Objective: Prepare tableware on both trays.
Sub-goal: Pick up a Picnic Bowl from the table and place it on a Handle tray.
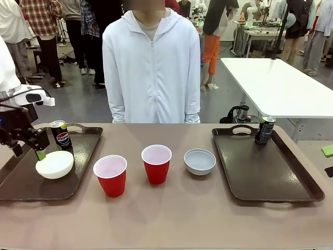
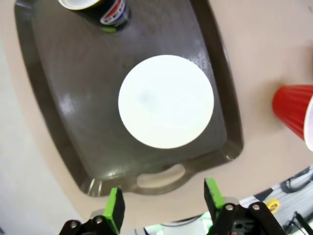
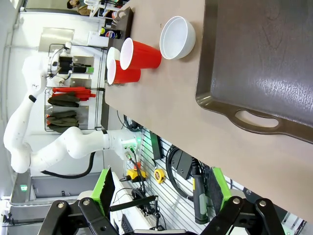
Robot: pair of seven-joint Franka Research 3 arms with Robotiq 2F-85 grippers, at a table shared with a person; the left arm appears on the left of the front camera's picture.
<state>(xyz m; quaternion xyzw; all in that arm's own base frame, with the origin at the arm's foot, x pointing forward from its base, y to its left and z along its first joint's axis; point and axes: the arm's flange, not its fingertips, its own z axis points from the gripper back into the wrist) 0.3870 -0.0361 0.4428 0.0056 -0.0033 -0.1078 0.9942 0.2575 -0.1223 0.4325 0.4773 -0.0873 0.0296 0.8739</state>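
Left end effector [image 2: 164, 201], released, hovers over the white bowl [image 2: 166, 100]; a low finger could snag and tip it.

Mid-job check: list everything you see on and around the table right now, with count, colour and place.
table: one, brown, foreground.
left tray: one, dark brown, at the table's left end.
right tray: one, dark brown, at the table's right end.
white bowl: one, white, on the left tray.
grey-blue bowl: one, pale grey-blue, on the table between the cups and the right tray.
red cups: two, red with pale insides, upright mid-table.
cans: two, dark, one at each tray's far side.
person: one, white hooded jacket, at the far side.
left gripper: black with green pads, open, over the left tray.
right gripper: same colours, open, near the right tray's handle.
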